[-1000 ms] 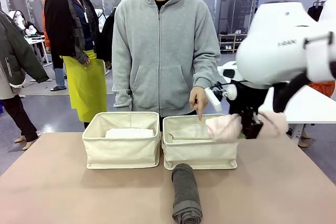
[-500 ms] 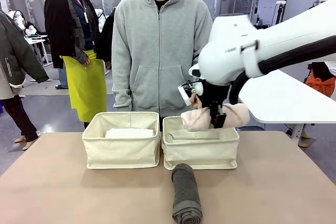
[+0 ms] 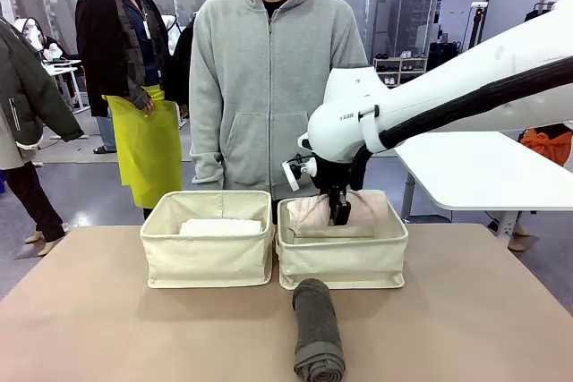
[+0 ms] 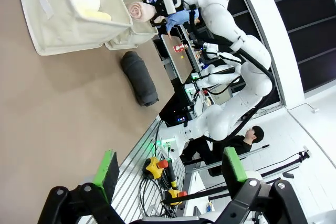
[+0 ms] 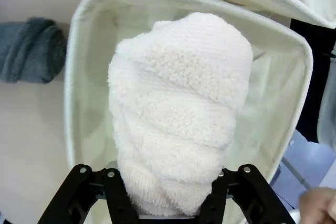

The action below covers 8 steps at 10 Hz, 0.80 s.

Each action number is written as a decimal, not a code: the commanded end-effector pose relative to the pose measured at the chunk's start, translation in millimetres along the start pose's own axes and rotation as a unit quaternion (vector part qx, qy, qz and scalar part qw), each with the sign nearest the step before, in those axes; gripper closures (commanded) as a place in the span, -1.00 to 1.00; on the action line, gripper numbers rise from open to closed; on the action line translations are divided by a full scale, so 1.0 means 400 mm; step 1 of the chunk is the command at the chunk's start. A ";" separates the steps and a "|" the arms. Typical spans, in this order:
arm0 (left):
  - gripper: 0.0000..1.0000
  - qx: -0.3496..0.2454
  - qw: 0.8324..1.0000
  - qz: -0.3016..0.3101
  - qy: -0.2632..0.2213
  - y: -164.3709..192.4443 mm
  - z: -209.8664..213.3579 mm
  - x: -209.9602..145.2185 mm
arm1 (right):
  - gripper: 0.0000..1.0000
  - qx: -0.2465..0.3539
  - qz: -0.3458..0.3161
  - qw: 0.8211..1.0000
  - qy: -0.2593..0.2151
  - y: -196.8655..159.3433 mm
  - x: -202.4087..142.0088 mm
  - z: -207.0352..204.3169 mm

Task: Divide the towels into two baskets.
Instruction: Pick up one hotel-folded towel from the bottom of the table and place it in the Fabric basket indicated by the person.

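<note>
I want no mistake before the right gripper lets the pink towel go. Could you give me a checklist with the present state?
1. Pink towel within the right basket rim: ok.
2. Right gripper shut on it: ok.
3. Person's hand outside that rim: ok.
4. Basket floor free beneath: cannot tell, towel hides it.
5. Left gripper open, apart: ok.
6. Dark grey towel sorted: not ok, lies on table.

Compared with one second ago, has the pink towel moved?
Yes. In the right gripper, the pink towel went left and down, from over the right basket's right rim into its opening.
</note>
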State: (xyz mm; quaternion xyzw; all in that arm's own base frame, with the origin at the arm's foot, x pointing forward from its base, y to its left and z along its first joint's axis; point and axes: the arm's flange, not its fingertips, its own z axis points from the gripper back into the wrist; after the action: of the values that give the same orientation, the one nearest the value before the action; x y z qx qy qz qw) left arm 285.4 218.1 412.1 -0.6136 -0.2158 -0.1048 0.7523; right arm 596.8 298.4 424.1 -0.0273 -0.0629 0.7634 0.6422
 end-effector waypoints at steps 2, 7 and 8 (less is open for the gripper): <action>-1.00 -0.004 1.000 -0.007 -0.004 -0.009 0.006 -0.004 | 0.40 0.015 -0.011 0.999 -0.027 -0.085 -0.017 -0.026; -1.00 -0.004 1.000 -0.007 -0.004 -0.009 0.006 -0.004 | -0.42 0.036 -0.025 0.998 -0.038 -0.134 -0.039 -0.051; -1.00 -0.004 1.000 -0.007 -0.004 -0.009 0.006 -0.004 | -0.92 0.035 -0.025 0.998 -0.038 -0.131 -0.039 -0.046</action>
State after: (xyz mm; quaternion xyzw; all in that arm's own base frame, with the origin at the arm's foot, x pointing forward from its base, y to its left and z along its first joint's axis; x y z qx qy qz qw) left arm 285.4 218.2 412.1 -0.6136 -0.2158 -0.1047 0.7523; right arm 654.0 291.3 405.4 0.0178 -0.0585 0.7467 0.6623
